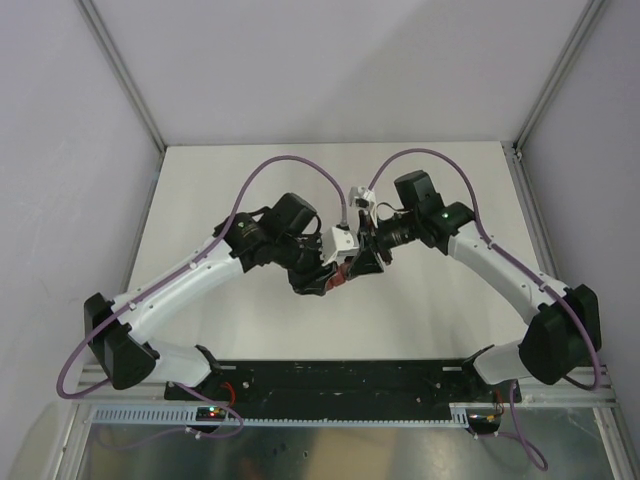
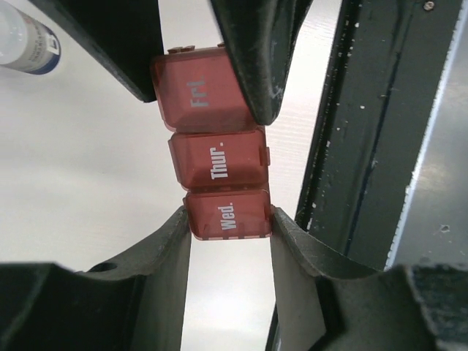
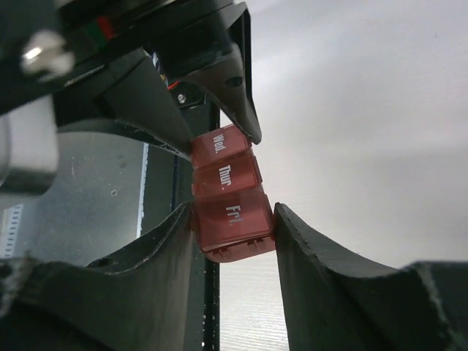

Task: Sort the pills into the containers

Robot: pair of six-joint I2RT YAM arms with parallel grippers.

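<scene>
The dark red pill box (image 2: 218, 157) is a strip of three shut compartments marked Wed, Thur and Fri, held in the air between both grippers. My left gripper (image 2: 228, 219) is shut on its Wed end. My right gripper (image 3: 232, 212) is shut on its Fri end (image 3: 232, 216). In the top view the box (image 1: 341, 277) shows as a small red patch where the left gripper (image 1: 322, 281) and right gripper (image 1: 362, 260) meet above the table's middle. No pills show in any view.
A small round white-capped bottle (image 2: 25, 42) lies on the white table at the far left of the left wrist view. The black base rail (image 1: 340, 378) runs along the near edge. Grey walls enclose the table (image 1: 220, 190).
</scene>
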